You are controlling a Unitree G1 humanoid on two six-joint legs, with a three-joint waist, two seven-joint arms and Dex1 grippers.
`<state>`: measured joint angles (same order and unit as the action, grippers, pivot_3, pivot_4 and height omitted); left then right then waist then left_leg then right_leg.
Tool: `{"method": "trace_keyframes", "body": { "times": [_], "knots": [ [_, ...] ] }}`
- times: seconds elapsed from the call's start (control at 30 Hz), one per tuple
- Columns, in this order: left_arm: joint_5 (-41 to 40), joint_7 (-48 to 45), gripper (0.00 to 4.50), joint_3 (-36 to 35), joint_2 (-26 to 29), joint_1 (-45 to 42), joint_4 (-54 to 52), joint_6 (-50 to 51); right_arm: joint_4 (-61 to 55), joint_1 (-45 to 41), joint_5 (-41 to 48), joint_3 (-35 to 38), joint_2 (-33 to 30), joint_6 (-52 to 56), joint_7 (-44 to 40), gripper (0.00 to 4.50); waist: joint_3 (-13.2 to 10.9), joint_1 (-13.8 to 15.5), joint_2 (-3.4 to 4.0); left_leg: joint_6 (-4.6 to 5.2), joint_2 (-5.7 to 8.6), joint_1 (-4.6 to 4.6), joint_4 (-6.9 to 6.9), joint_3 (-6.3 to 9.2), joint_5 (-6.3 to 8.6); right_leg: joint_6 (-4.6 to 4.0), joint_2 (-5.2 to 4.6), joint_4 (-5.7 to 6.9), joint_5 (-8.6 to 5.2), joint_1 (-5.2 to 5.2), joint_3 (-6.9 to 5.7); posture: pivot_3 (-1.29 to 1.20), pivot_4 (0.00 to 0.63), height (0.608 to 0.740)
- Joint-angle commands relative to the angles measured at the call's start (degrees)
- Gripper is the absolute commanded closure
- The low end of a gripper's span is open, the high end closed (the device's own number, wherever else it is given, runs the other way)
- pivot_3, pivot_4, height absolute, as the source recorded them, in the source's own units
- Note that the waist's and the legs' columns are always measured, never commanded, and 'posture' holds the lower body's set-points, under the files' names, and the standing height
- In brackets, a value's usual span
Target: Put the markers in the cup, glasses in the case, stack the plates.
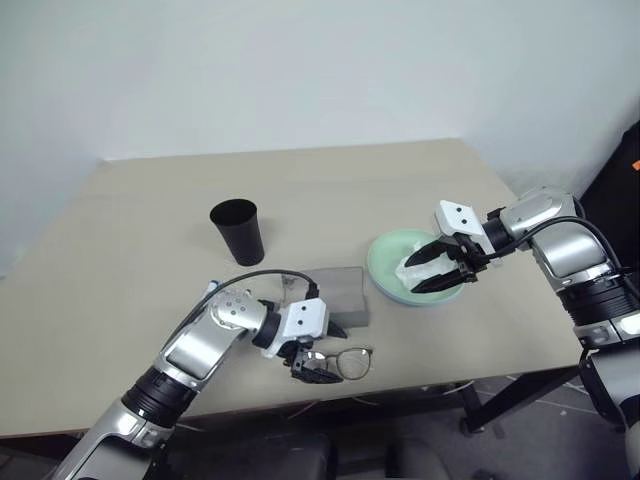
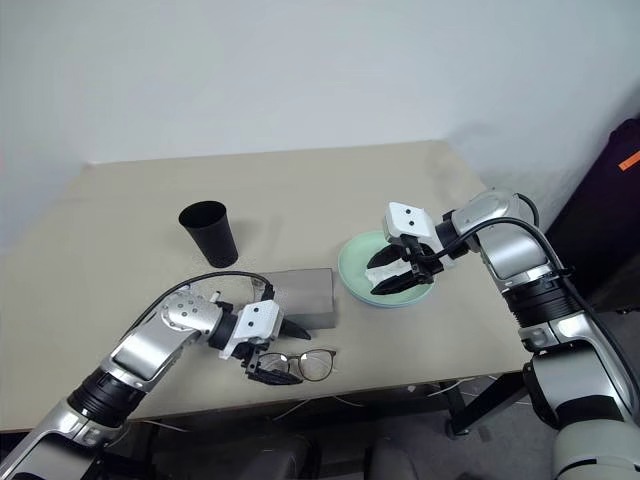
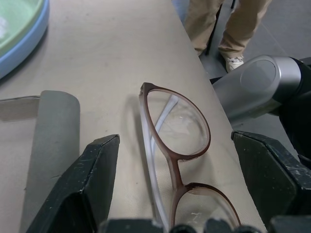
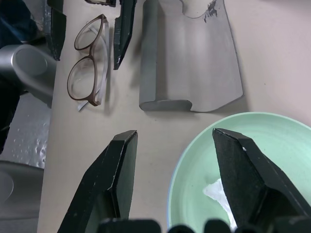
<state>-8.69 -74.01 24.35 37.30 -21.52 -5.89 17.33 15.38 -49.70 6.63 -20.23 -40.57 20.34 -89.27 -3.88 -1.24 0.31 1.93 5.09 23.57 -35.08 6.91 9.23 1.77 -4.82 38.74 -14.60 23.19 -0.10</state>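
Brown-rimmed glasses [image 3: 175, 160] lie at the table's [image 1: 120, 260] near edge, long axis running between the left gripper's [image 1: 312, 368] spread fingers, not yet clamped. Just beyond sits the grey case [image 1: 340, 295]. Farther right, the right gripper [image 1: 440, 268] hangs half open, empty, over the plates [image 1: 385, 262].

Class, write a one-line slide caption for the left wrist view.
Open left gripper straddling brown-rimmed clear-lens glasses on the beige table, beside the grey case.
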Motion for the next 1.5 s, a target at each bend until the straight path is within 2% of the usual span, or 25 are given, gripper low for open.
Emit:
{"method": "trace_keyframes", "body": {
  "times": [0.03, 0.23, 1.07, 1.2, 1.5],
  "knots": [
    [0.3, -0.8, 1.46, -0.1, 0.2, -1.8, -0.4, -0.3, -1.8, -0.6, 0.3, 1.5, -0.6, 0.2, 0.5, 1.83, 0.0, 0.0, 0.0, 0.0, 0.0, 0.0, 0.0, 0.0, 0.0, 0.0, 0.0, 0.0, 0.0, 0.0, 0.0, 0.0, 0.0, 0.74],
    [1.8, -1.8, 3.54, 0.5, 0.8, -1.9, 0.7, -1.9, -2.0, -0.4, 0.4, 1.5, -0.4, 0.5, 0.9, 1.83, 0.0, 0.0, 0.0, 0.0, 0.0, 0.0, -0.01, 0.01, 0.0, 0.0, 0.0, 0.0, 0.0, -0.01, -0.01, 0.0, 0.0, 0.74],
    [1.9, -6.3, 3.54, 0.5, 2.6, -5.4, 2.5, -1.0, 0.0, -2.0, -0.5, 1.0, 0.8, 0.0, 1.7, 1.83, 0.0, 0.0, 0.0, 0.02, 0.0, 0.0, -0.04, 0.02, -0.01, 0.01, 0.01, 0.01, 0.01, -0.01, -0.03, 0.0, 0.0, 0.74],
    [0.5, -6.7, 4.42, -0.6, 2.0, -7.3, 3.7, -0.1, 0.6, -2.3, -0.8, 0.8, 1.1, -0.4, 1.8, 1.83, 0.0, 0.0, -0.01, 0.03, 0.01, 0.0, -0.05, 0.01, -0.02, 0.03, 0.01, 0.01, 0.02, -0.02, -0.03, 0.0, 0.0, 0.74],
    [-2.5, -7.5, 4.47, -3.7, 1.1, -12.8, 8.0, 1.8, 1.4, -2.7, -1.3, 0.9, 1.6, -0.8, 1.8, 1.83, 0.0, 0.0, -0.02, 0.09, 0.04, 0.0, -0.12, 0.05, -0.05, 0.13, 0.0, 0.02, 0.08, -0.11, -0.08, 0.0, 0.0, 0.74]
  ]
}}
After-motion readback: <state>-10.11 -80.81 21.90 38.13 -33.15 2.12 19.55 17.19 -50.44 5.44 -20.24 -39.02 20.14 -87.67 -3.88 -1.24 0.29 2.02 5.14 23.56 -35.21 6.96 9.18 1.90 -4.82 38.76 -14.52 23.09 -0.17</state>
